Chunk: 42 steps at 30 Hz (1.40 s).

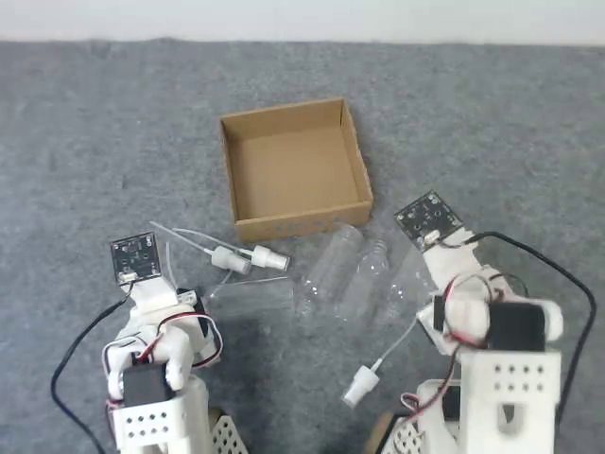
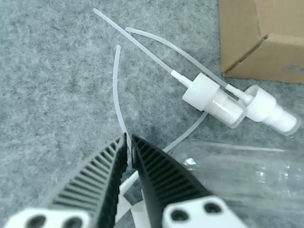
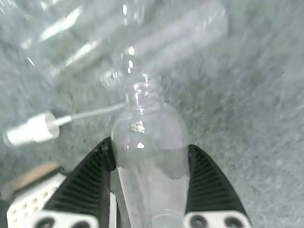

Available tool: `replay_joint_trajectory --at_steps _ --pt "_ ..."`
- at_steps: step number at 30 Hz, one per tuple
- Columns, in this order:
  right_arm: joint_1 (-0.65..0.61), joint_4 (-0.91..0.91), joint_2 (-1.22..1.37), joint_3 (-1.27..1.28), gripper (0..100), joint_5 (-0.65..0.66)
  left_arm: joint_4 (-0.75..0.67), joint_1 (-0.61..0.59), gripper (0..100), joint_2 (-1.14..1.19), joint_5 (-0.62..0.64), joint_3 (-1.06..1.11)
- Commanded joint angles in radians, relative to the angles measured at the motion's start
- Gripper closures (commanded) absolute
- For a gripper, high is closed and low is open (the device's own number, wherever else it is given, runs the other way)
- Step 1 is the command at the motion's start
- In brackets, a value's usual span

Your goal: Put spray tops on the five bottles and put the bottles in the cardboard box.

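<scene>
Bottle (image 3: 147,137) clamped between right fingers (image 3: 90,180), left fingers (image 2: 159,173) pinched together on spray top tube (image 2: 115,80), cardboard box (image 1: 284,225) nearby on grey tabletop (image 1: 95,142)

We see a grey surface (image 1: 95,123) with a coarse, felt-like nap, much like carpet, reaching from the near edge to the far one. Along its far edge runs a pale, plain strip (image 1: 302,19); we cannot tell whether it is a wall. The light is soft and even, and shadows are faint.
</scene>
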Motion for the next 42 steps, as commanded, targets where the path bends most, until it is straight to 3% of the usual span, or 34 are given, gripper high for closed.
replay_joint_trajectory --at_steps 1,6,17,25,42 --pt "-0.088 -0.044 -0.096 -0.057 96.1 -0.055 0.005 -0.002 99 -0.018 -0.006 -0.013" --pt "-0.107 -0.151 -0.116 -0.049 96.1 -0.060 0.005 -0.002 99 -0.018 -0.006 -0.013" --pt "-0.220 -0.282 -0.119 -0.037 96.1 -0.244 0.005 -0.002 99 -0.018 -0.006 -0.013" --pt "-0.220 -0.516 -0.124 0.181 96.1 -0.330 0.005 -0.002 99 -0.018 -0.006 -0.013" --pt "-0.213 -0.530 -0.125 0.241 96.1 -0.396 0.005 -0.002 99 -0.018 -0.006 -0.013"
